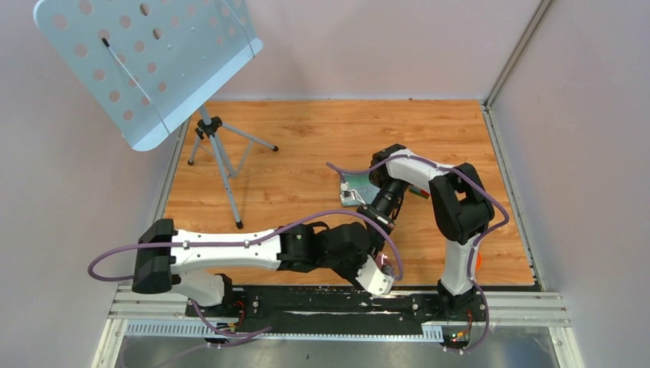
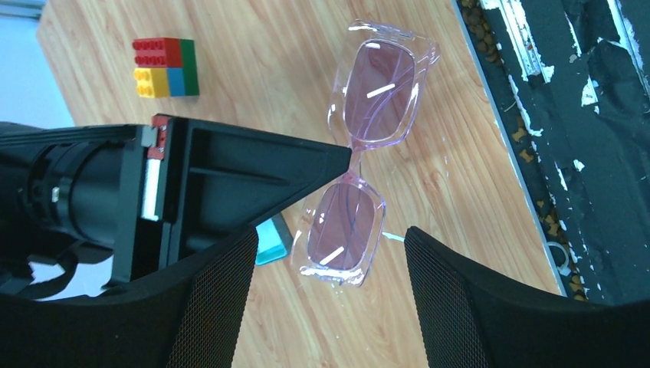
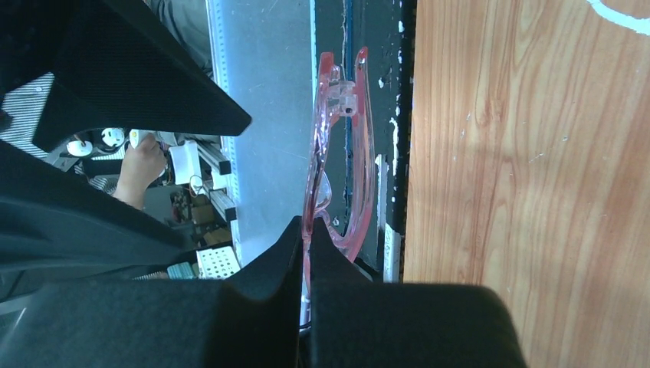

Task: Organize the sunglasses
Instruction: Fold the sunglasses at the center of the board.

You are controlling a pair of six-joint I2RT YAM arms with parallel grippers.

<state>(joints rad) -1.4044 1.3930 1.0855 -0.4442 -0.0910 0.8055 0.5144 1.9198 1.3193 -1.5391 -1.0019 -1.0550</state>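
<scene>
- Sunglasses (image 2: 375,96) are being held at the bridge and appear to be lifted off the wooden table (image 2: 268,46). In the top view they are sitting at about 5 o'clock from the table's middle, near the black front rail (image 2: 552,115).
- I am watching the right gripper (image 3: 304,230) pressing both fingers together on the thin frame. Its wrist view is showing the pair edge-on, and the slim arms seem to be folded against the front.
- I am closing the left gripper (image 2: 331,253) from a wide spread. Its fingertips are flanking the lower lens from 6 o'clock and touching nothing.
- I am reading this as a handover or regrasp on the way to stowing the pair. The grey case (image 1: 354,188) is lying at 12 o'clock from the grippers, with its teal lining showing.
- This move, as I judge it, is calling for a gentle close across the lower rim. The right pinch should only be letting go once that hold is firm.
- The frame is translucent pink-purple plastic, glossy and rounded-rectangular. It is likely slippery, and I would be avoiding any pressure on the tinted lenses.
- The left pads are black with a fine mesh texture, which should be helping with grip.
- Stacked toy bricks (image 2: 165,67) in red, green, yellow and blue are sitting at 10 o'clock from the pair, well apart.
</scene>
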